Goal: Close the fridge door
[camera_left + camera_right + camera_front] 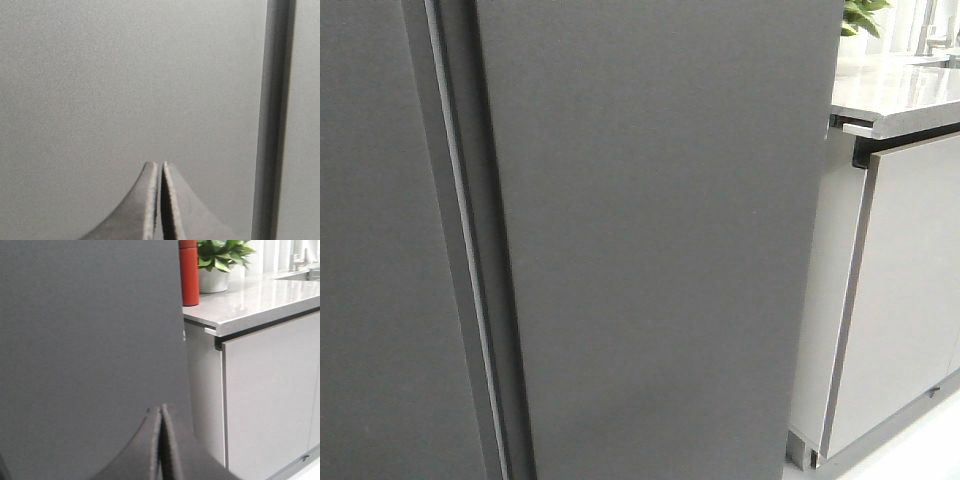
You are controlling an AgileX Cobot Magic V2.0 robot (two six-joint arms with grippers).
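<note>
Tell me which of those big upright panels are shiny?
The light-grey cabinet door under the countertop is glossy; the two dark-grey fridge panels look matte.

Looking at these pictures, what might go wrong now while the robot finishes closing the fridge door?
1. The fridge door shows no inner lining and looks nearly flush with the neighbouring panel; further pushing may press the arm hard against a shut door.
2. The left gripper, fingers together, points at a flat dark-grey surface close by; it might scrape the matte finish.
3. The right gripper is near the door's edge beside the light-grey cabinet; drifting sideways, it may slip off and strike it.
</note>
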